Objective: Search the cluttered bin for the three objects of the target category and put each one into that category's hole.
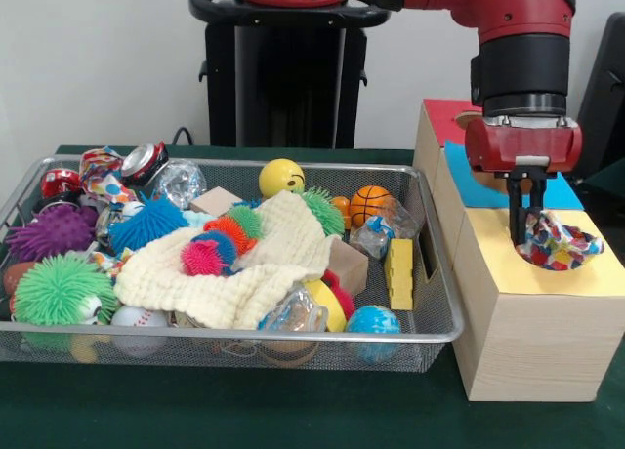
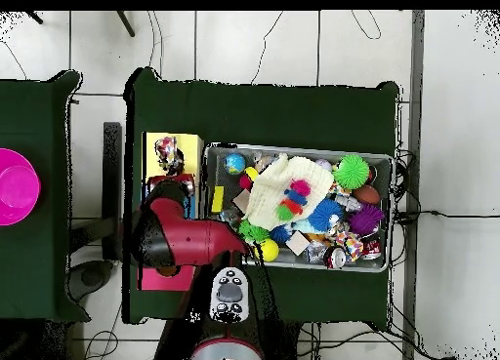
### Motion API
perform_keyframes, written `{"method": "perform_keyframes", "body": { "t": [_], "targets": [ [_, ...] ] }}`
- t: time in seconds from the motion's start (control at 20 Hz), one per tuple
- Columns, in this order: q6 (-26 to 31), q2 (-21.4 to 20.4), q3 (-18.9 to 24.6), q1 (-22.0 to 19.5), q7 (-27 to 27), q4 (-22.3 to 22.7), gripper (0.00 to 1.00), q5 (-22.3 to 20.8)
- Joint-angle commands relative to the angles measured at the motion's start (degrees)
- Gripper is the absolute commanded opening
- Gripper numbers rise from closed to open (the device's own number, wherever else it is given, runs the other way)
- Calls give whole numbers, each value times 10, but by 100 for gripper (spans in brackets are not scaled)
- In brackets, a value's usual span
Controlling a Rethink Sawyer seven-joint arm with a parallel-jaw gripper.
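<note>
Hovering over the round hole [image 1: 559, 259] in the yellow-topped wooden box, the gripper [image 1: 527, 236] pinches a spotted white cloth piece [image 1: 559, 242] directly below, apparently for dropping.

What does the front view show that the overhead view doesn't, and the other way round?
Only the front view shows the baseball at the basket's front.

Only the overhead view shows the pink bowl on a separate table and the tiled floor.

Both show the wire basket, the cream cloth and the green spiky ball.
</note>
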Motion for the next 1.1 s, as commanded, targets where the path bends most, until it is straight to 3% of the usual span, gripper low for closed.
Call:
{"method": "perform_keyframes", "body": {
  "t": [0.05, 0.15, 0.45, 0.8, 1.1],
  "targets": [
    [-29, 60, -58, 27, 114, -59, 0, 90],
    [-20, 75, -86, 51, 116, -65, 0, 133],
    [36, 84, -63, 43, 115, -75, 0, 146],
    [51, 119, -115, 91, 107, -85, 0, 214],
    [43, 125, -86, 69, 111, -73, 0, 198]
  ]
}}
